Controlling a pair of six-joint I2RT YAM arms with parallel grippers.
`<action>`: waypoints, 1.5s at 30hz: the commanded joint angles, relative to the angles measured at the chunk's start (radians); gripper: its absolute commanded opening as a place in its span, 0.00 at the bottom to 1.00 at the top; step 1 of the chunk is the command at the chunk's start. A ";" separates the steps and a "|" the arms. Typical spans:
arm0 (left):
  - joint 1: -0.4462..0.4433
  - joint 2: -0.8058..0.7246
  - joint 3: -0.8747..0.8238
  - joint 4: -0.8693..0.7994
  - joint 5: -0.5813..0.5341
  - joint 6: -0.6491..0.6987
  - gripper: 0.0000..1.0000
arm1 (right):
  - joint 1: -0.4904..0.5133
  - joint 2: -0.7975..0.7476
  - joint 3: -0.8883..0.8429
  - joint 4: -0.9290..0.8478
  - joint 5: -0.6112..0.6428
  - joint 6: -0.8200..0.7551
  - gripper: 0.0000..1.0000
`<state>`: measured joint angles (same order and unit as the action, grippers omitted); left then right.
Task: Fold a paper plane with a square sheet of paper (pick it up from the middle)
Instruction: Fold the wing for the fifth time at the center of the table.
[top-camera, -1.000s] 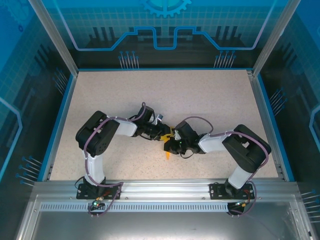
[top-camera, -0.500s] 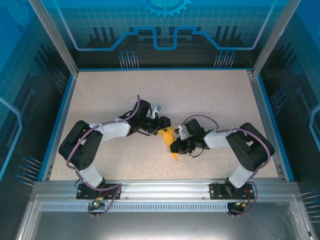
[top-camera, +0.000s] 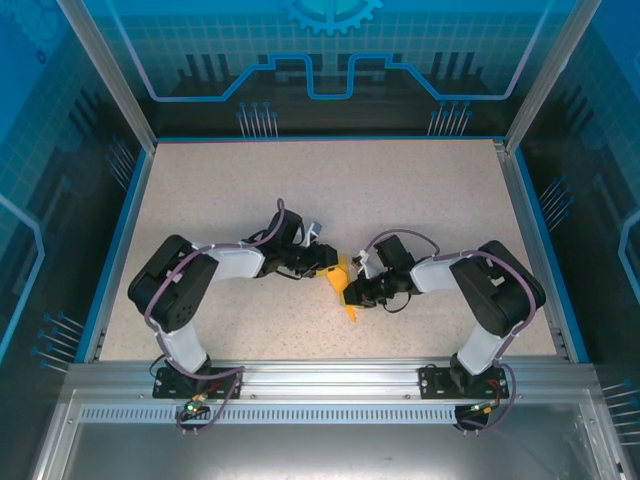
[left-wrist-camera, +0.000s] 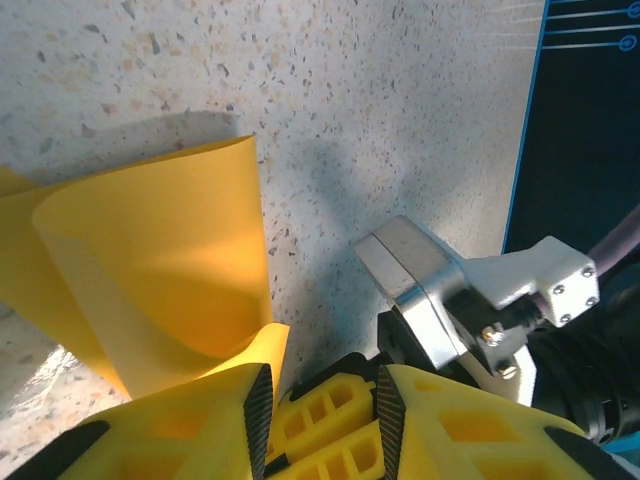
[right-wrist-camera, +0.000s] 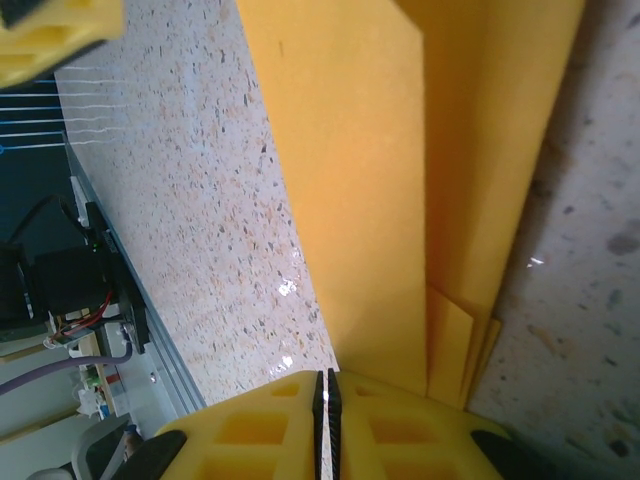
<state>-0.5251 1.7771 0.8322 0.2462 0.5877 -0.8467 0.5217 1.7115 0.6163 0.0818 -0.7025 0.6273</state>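
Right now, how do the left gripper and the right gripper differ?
The left gripper has its jaws apart; the right gripper has them shut. The left gripper faces a curled flap of the paper; the right gripper meets flat folded layers. Both are at the same orange-yellow paper.

Both arms reached inward with elbows bent outward, wrists angled toward each other. The left end effector held its jaws parted, a clear gap between the pads. The right end effector sat pinched flat on the paper plane's edge.
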 joint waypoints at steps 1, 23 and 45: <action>-0.008 0.046 0.001 0.066 0.064 0.004 0.37 | -0.026 0.044 -0.034 -0.104 0.074 -0.014 0.13; 0.096 0.168 0.101 -0.094 -0.066 0.127 0.35 | -0.034 0.032 -0.049 -0.196 0.115 -0.055 0.08; 0.100 0.178 0.103 -0.101 -0.012 0.114 0.35 | 0.134 -0.082 0.229 -0.226 0.286 0.106 0.11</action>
<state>-0.4328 1.9194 0.9386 0.1688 0.5728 -0.7490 0.6109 1.5639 0.8104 -0.1539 -0.4690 0.6746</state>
